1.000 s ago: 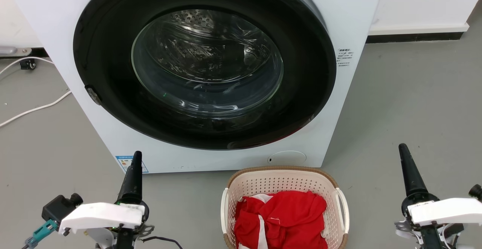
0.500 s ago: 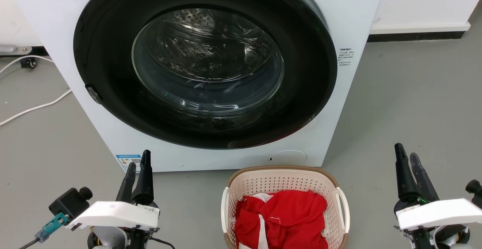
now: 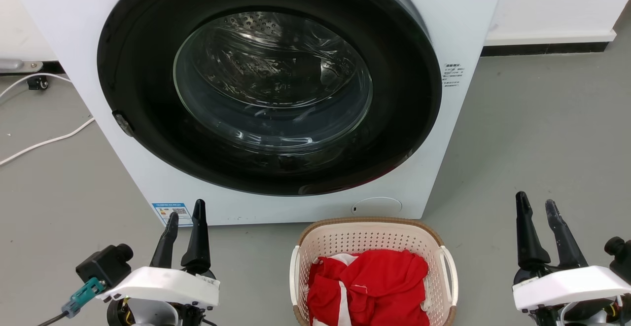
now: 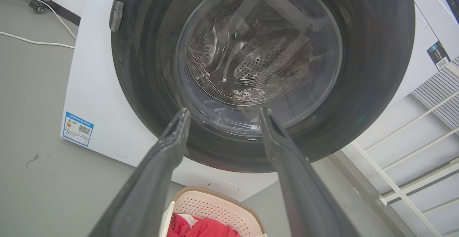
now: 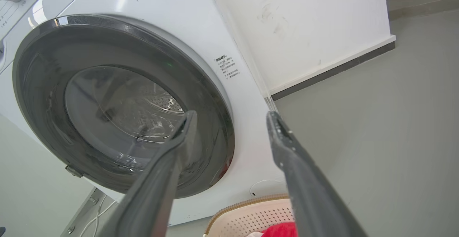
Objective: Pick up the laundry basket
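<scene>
Near left, left tool [image 3: 186, 209], fingers narrowly parted, empty; far centre, washing machine [image 3: 276, 99], round door shut; near centre on the floor [image 3: 542, 133], laundry basket [image 3: 369, 239] holding a red garment [image 3: 367, 286], between both tools, touching neither; near right, right tool [image 3: 535, 199], likewise parted, empty.

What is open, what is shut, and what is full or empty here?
washing machine door: shut; the drum behind the glass looks empty.
laundry basket: on the floor, not gripped, holding red clothes.
left end effector: open, empty.
right end effector: open, empty.
</scene>
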